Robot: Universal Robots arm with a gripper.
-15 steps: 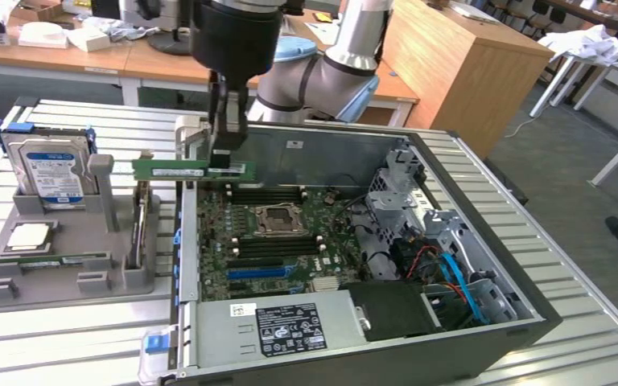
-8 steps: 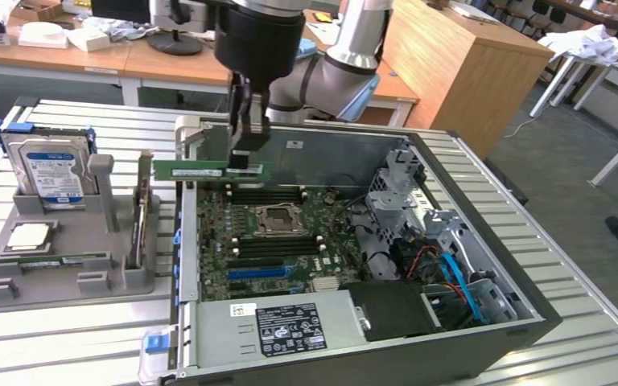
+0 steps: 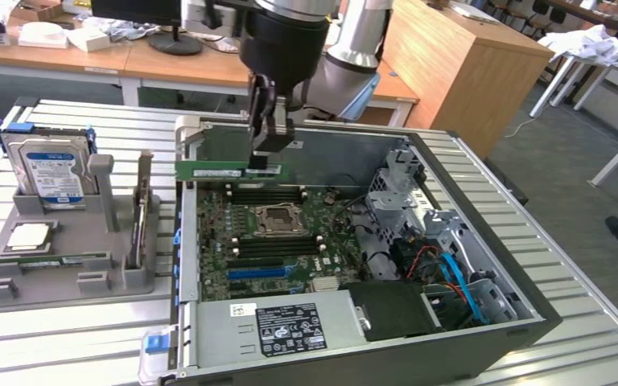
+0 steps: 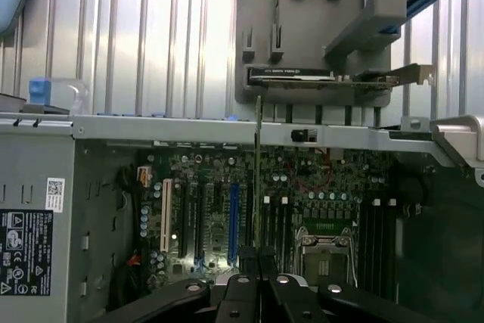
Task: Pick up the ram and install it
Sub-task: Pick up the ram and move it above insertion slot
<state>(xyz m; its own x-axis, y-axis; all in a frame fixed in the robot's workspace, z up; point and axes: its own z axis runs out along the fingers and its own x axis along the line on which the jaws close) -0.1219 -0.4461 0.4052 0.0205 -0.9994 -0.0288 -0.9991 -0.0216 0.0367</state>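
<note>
The ram is a long green stick with a white sticker. It hangs level above the far part of the motherboard, with one end out over the rim of the open computer case. My gripper is shut on the end of the ram towards the exterior view's right, coming straight down from above. In the wrist view the ram shows edge-on as a thin line running out from my gripper, over the memory slots beside the processor socket.
A grey fixture tray on the slatted table holds a hard drive, a processor chip, a second green stick lying flat and an upright card. The power supply fills the case's near end. Cables lie at its right.
</note>
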